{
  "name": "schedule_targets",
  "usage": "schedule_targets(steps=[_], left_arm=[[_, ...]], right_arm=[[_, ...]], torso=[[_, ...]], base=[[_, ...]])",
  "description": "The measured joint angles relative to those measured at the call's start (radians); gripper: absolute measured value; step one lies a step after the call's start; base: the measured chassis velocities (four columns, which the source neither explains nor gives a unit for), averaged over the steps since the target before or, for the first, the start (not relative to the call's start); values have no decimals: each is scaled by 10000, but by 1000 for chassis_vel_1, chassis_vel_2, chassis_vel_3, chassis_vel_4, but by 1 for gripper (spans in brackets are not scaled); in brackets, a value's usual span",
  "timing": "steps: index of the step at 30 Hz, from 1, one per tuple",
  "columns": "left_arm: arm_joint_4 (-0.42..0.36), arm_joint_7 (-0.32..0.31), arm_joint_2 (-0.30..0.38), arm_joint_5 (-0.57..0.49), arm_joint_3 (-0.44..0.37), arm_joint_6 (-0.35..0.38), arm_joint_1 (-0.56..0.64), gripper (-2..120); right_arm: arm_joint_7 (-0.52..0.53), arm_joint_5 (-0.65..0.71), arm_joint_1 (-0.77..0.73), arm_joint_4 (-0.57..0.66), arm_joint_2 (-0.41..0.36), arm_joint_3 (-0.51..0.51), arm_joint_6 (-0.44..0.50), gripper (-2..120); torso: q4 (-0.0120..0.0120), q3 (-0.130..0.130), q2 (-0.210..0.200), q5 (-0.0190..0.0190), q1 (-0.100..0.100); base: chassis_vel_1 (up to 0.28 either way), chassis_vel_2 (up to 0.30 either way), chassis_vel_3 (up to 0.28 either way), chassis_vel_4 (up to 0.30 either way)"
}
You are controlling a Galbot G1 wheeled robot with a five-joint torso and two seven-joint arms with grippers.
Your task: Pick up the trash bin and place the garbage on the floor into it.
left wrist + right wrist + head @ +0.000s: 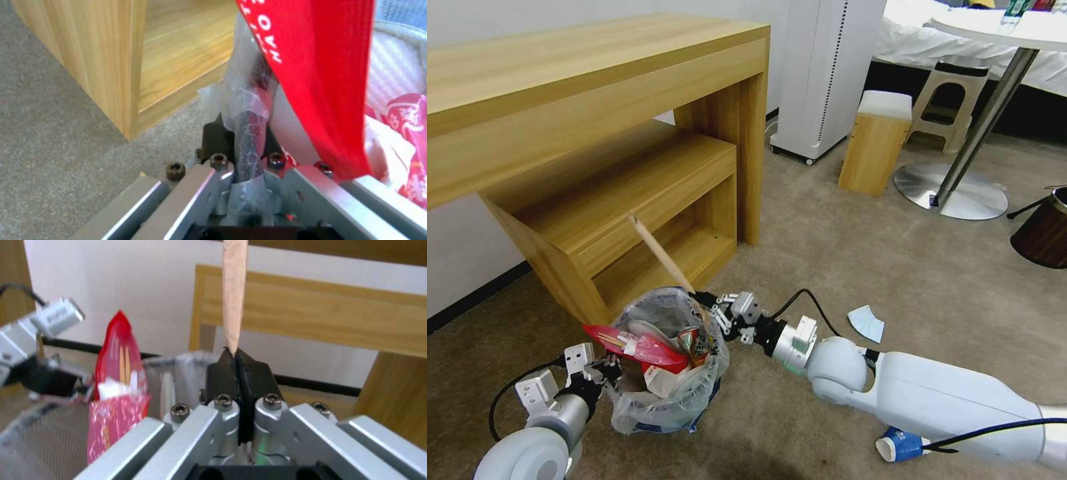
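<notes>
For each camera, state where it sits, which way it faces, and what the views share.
Head: high on the robot, looking down at the trash bin; both arms show.
Left wrist: behind the left gripper, shut on the bin's bagged rim.
Right wrist: behind the right gripper, shut on the wooden stick.
Shared: the red wrapper.

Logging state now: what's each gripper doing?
Left gripper: shut on the trash bin rim.
Right gripper: shut on the wooden stick.
</notes>
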Motion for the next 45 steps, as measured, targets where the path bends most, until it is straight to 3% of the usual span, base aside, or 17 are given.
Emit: schedule_targets(steps=[10, 18, 21, 31, 36, 45], left_arm=[[-221, 5, -23, -33, -78, 8, 104, 0], [-207, -63, 89, -195, -172, 8, -18, 0], [-183, -76, 99, -217, -168, 16, -51, 0], [-134, -84, 44, -199, -81, 48, -92, 0], [-141, -82, 51, -196, -111, 49, -55, 0], [-34, -72, 118, -204, -209, 42, -3, 0]], right_arm=[[-31, -297, 27, -292, 436, -363, 50, 0], [-111, -623, -417, -424, 228, -392, 168, 0], [-244, -712, -623, -419, 65, -344, 247, 6], [-348, -849, -910, -499, -84, -64, 424, 46], [-327, -864, -983, -499, -4, 76, 424, 59], [710, -370, -1176, 52, 38, 977, 139, 92]], torso=[[1, -1, 0, -2, 0], [0, -1, 0, 1, 0], [0, -1, 0, 0, 0], [0, -1, 0, -1, 0], [1, 0, 0, -1, 0], [1, 0, 0, -2, 0]], base=[[0, 0, 0, 0], [0, 0, 0, 0], [0, 0, 0, 0], [0, 0, 0, 0], [0, 0, 0, 0], [0, 0, 0, 0]])
